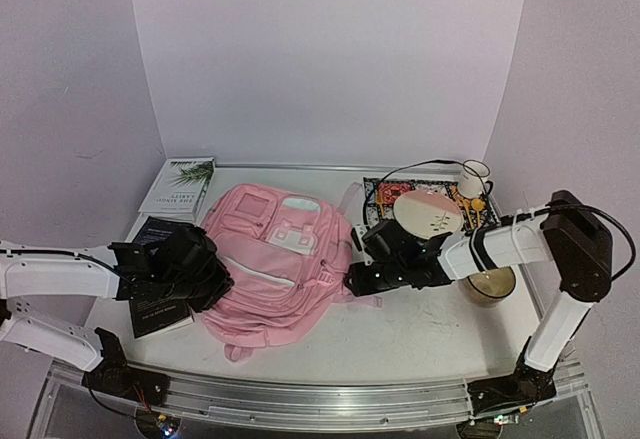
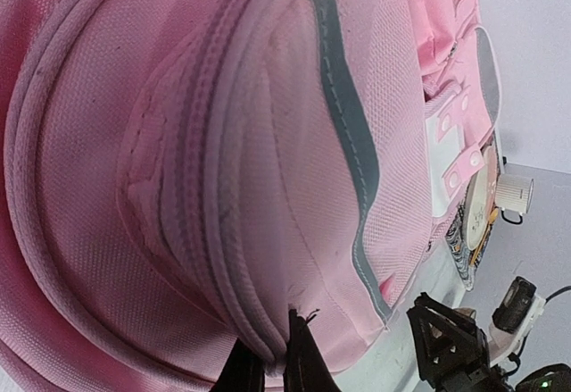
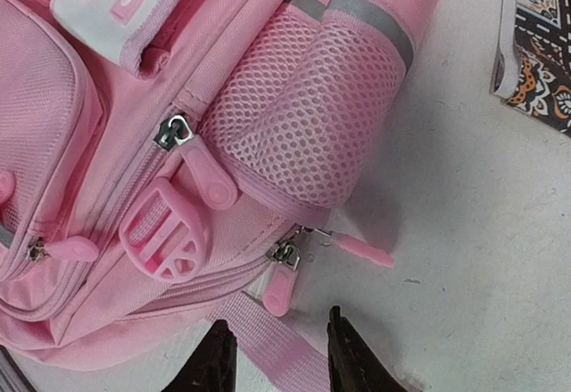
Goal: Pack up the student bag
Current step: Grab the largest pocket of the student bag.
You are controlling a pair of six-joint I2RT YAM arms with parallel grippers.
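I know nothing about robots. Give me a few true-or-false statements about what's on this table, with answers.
1. The backpack is pink. True.
2. The backpack stands upright. False: it lies flat on the table.
3. The right gripper has its fingers apart. True.
4. The white mug sits at the back left. False: it sits at the back right.

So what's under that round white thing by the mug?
A colourful patterned mat lies under the round white disc. The disc covers the mat's middle, so only its ends show.
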